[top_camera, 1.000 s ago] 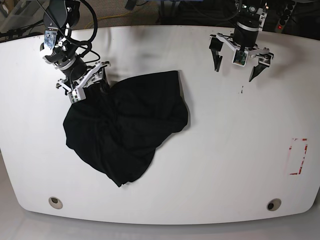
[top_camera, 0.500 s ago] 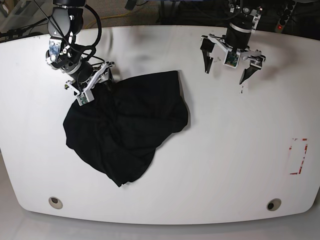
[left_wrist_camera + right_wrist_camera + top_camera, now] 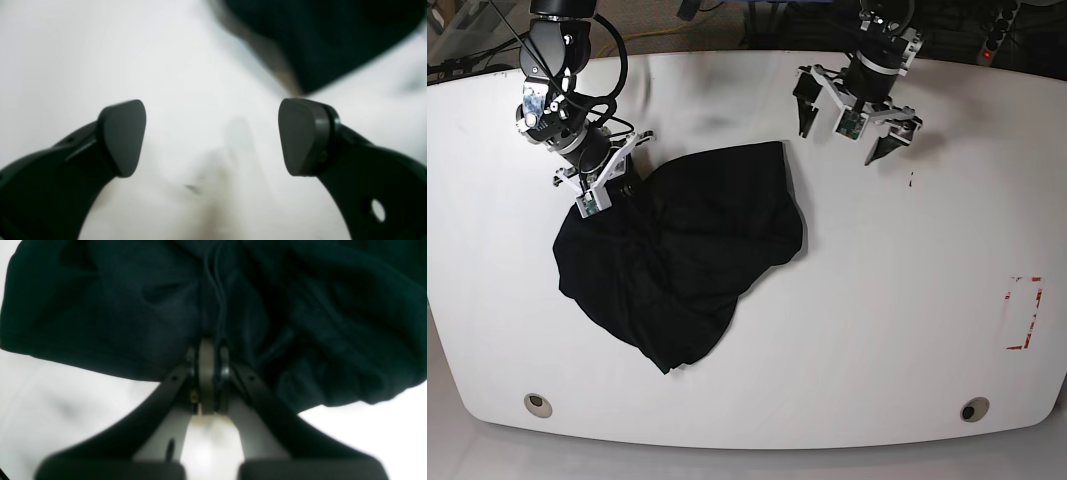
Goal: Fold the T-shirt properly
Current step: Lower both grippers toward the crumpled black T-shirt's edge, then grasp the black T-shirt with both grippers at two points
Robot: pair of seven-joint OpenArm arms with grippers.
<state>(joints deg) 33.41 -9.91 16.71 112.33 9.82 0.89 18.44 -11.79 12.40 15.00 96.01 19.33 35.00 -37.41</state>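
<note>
The black T-shirt [image 3: 682, 250] lies crumpled on the white table [image 3: 897, 300], left of centre. My right gripper [image 3: 620, 185] is at the shirt's upper left edge, shut on a pinch of the T-shirt [image 3: 213, 306]; the cloth bunches right at the closed fingertips [image 3: 206, 355]. My left gripper [image 3: 839, 128] hangs open over bare table beyond the shirt's upper right corner. Its two pads [image 3: 125, 136] stand wide apart with nothing between them. A blurred corner of the T-shirt [image 3: 320, 36] shows ahead of it.
A red dashed rectangle [image 3: 1023, 312] is marked on the table at the right. Two round holes [image 3: 539, 404] [image 3: 974, 409] sit near the front edge. Cables and a power strip [image 3: 997, 25] lie beyond the back edge.
My right gripper has closed on the shirt's upper left edge. My left arm has moved left toward the shirt's upper right corner, still open.
</note>
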